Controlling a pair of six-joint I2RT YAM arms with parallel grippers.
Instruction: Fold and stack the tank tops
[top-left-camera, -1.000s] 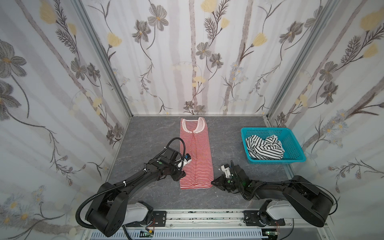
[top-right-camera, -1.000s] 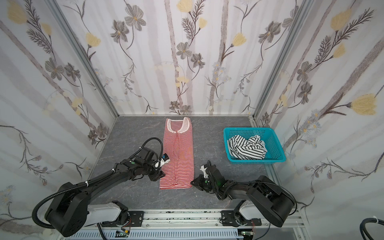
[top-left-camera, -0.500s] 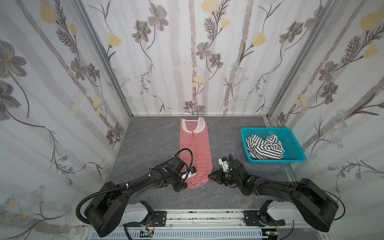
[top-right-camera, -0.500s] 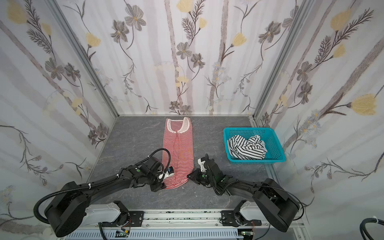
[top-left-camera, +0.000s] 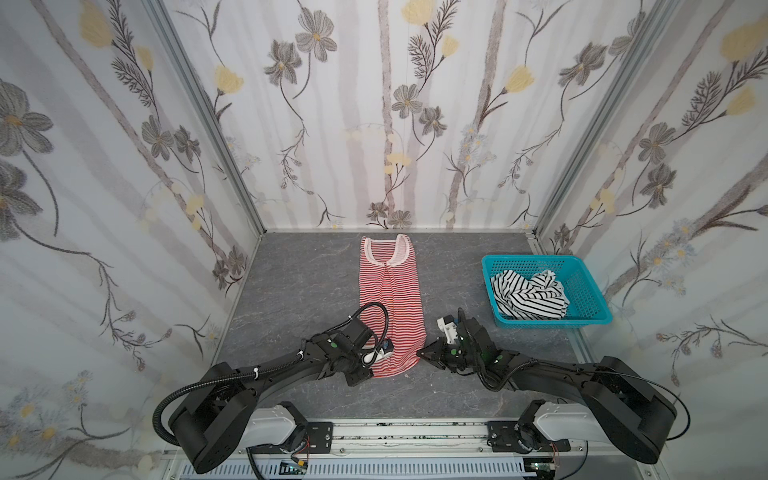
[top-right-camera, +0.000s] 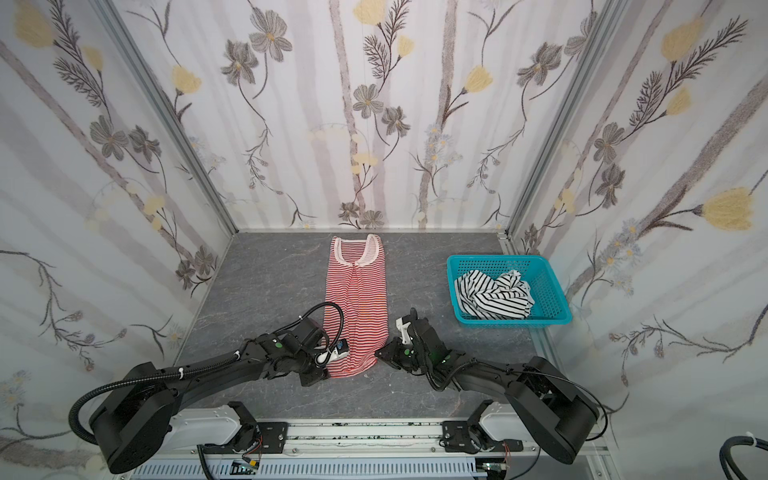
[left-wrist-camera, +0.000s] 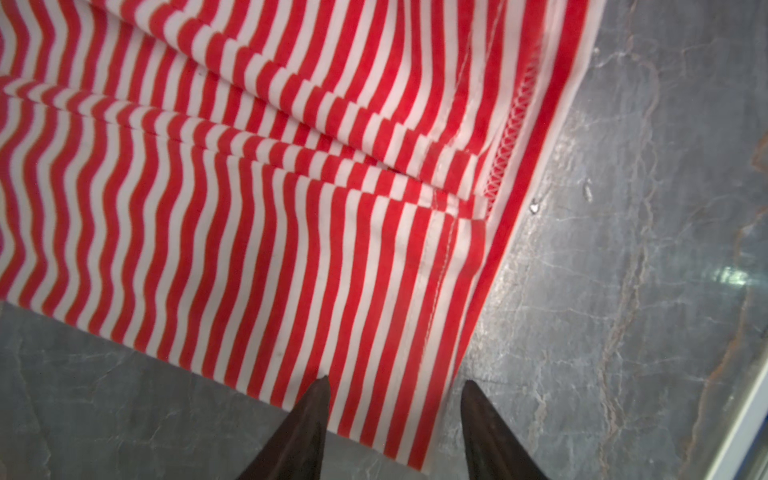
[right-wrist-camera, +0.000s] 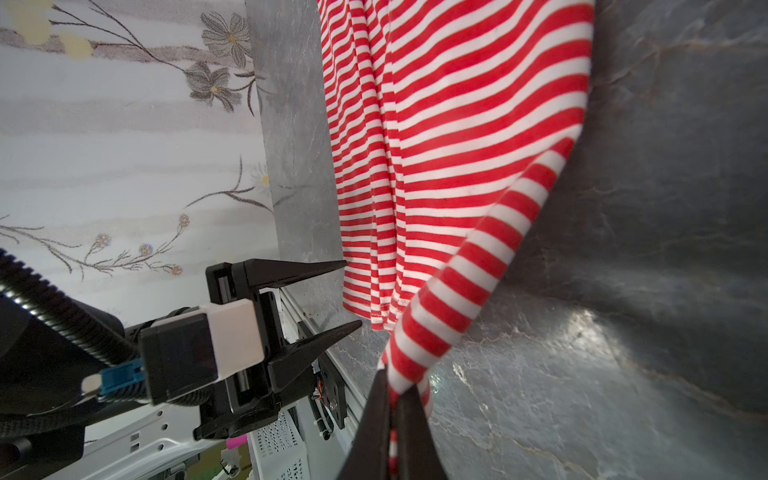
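The red-and-white striped tank top (top-left-camera: 390, 299) (top-right-camera: 357, 299) lies lengthwise on the grey table, folded narrow, neckline at the far end. My left gripper (top-left-camera: 365, 374) (top-right-camera: 320, 376) (left-wrist-camera: 395, 380) is open at the near left hem corner, one fingertip over cloth (left-wrist-camera: 249, 187) and one over bare table. It also shows in the right wrist view (right-wrist-camera: 353, 293). My right gripper (top-left-camera: 419, 353) (top-right-camera: 377, 352) (right-wrist-camera: 392, 382) is shut on the near right hem corner (right-wrist-camera: 436, 145), which is raised off the table. The black-and-white tank top (top-left-camera: 528, 297) (top-right-camera: 492, 295) lies crumpled in the basket.
A turquoise mesh basket (top-left-camera: 552, 321) (top-right-camera: 515, 320) stands at the right, by the side wall. Flowered walls close in the left, back and right. A metal rail (top-left-camera: 395, 432) runs along the near table edge, under both arm bases.
My left gripper slid from beside the top's middle down to its near left hem corner, its jaws narrowing a little. My right gripper moved farther in with the right hem corner, lifting it.
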